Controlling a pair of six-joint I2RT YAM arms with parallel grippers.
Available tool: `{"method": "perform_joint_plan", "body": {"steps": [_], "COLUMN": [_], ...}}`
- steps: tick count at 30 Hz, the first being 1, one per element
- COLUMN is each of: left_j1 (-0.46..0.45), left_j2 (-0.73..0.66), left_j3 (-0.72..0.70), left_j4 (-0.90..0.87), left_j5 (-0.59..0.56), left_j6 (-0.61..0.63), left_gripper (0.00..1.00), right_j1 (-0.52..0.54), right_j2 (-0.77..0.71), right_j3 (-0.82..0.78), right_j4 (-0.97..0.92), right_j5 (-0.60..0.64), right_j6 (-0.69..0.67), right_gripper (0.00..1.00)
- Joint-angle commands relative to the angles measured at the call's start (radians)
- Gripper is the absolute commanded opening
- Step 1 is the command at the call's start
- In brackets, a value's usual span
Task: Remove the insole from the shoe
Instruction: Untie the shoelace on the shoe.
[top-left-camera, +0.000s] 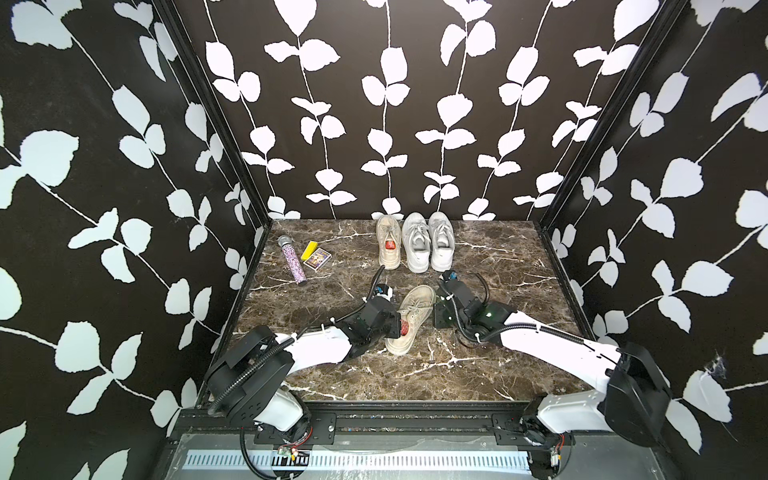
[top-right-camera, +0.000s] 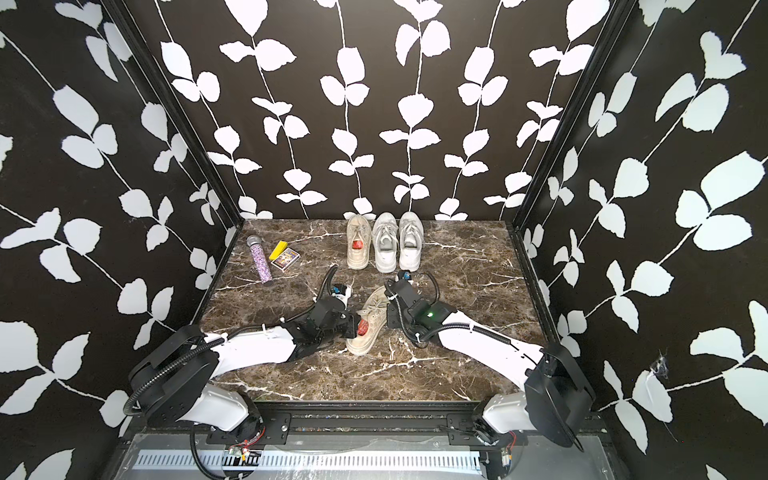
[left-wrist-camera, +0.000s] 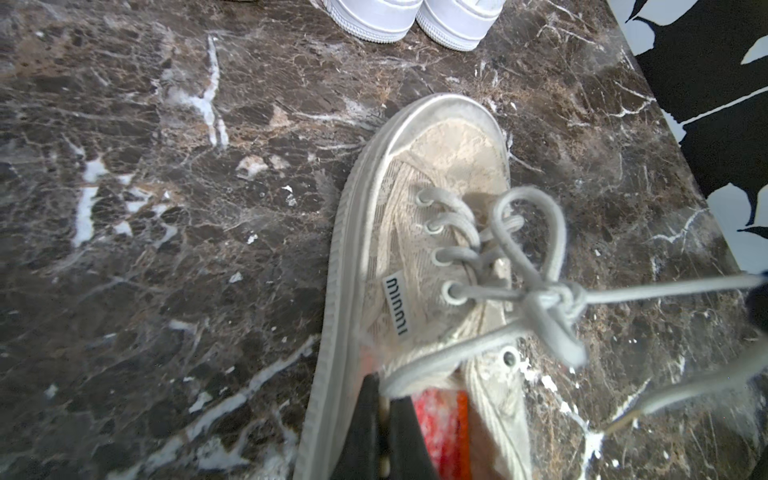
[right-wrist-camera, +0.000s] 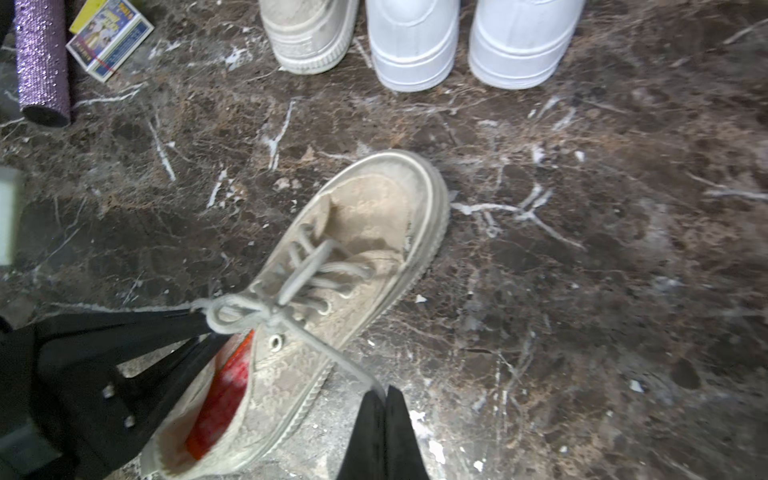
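Insole (top-left-camera: 405, 328): red, lying flat inside the shoe and showing only through the ankle opening; no edge is lifting yet.
Shoe (top-left-camera: 417, 301): a worn beige lace-up, resting sole-down as far as I can tell on the marble table (top-left-camera: 478, 374), between the two arms.
Lace (left-wrist-camera: 536, 299): the bow is sitting over the shoe's tongue, with a strand stretching out toward each gripper.
Left gripper (left-wrist-camera: 382, 395): hanging right at the shoe's collar, over the opening, fingers pressed together and seemingly pinching a lace strand.
Right gripper (right-wrist-camera: 386, 395): sitting just beside the shoe's right flank, fingers clamped on the other lace end.
Step, as I'm reading it: they are working the bow loose to widen the opening; nobody is touching the insole.
Risk, knot: if either pinch is sitting on a loop and not a free end, pulling will be tightening the knot.
Risk, shoe: nothing is pinning the shoe down, so an uneven tug could be dragging or tipping it.
Risk, slip: the lace is thin and could be sliding out of the fingers.
Neighbours: a matching beige shoe (top-left-camera: 388, 245) and a pair of white sneakers (top-left-camera: 417, 245) are standing near, beyond the shoe's toe, so a swinging toe could knock them.
Bystanders: a glitter microphone (top-left-camera: 293, 259) and a small box (top-left-camera: 317, 258) are lying well apart from the shoe, on the left arm's side.
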Motion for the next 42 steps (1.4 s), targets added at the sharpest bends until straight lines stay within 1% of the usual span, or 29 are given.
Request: {"method": "perform_joint_plan", "body": {"steps": [1, 10, 16, 20, 25, 30, 31, 32, 35, 37, 39, 42], "left_j1": [0.026, 0.028, 0.028, 0.028, 0.028, 0.028, 0.028, 0.027, 0.010, -0.013, -0.042, -0.071], "left_j2": [-0.031, -0.030, -0.022, -0.018, -0.007, 0.004, 0.005, 0.007, 0.003, -0.008, -0.026, -0.058], "left_j3": [-0.029, -0.029, -0.025, -0.022, -0.011, -0.005, -0.004, -0.003, 0.000, 0.005, 0.013, 0.016], "left_j4": [-0.032, -0.029, -0.026, -0.018, 0.001, 0.042, 0.052, 0.061, 0.074, 0.068, 0.044, 0.004], "left_j5": [-0.082, -0.082, -0.073, -0.065, -0.018, 0.038, 0.053, 0.068, 0.092, 0.089, 0.072, 0.042], "left_j6": [-0.029, -0.028, -0.026, -0.025, -0.004, 0.018, 0.023, 0.028, 0.043, 0.056, 0.075, 0.093], "left_gripper": [0.00, 0.00, 0.00, 0.00, 0.00, 0.00, 0.00, 0.00, 0.00, 0.00, 0.00, 0.16], "right_j1": [-0.038, -0.119, -0.183, -0.200, -0.200, -0.199, -0.200, -0.200, -0.190, -0.178, -0.159, -0.116], "right_j2": [-0.053, -0.143, -0.192, -0.203, -0.182, -0.160, -0.159, -0.159, -0.151, -0.136, -0.116, -0.065], "right_j3": [-0.020, -0.049, -0.069, -0.085, -0.093, -0.080, -0.077, -0.071, -0.041, -0.016, 0.005, 0.038], "right_j4": [-0.059, -0.130, -0.164, -0.156, -0.084, -0.075, -0.072, -0.072, -0.077, -0.087, -0.090, -0.071], "right_j5": [0.089, 0.158, 0.174, 0.158, 0.048, 0.010, 0.000, -0.012, -0.031, -0.032, -0.031, -0.041], "right_j6": [0.009, 0.002, 0.022, 0.030, -0.008, -0.031, -0.041, -0.055, -0.102, -0.127, -0.150, -0.183], "right_gripper": [0.00, 0.00, 0.00, 0.00, 0.00, 0.00, 0.05, 0.15, 0.38, 0.49, 0.56, 0.66]}}
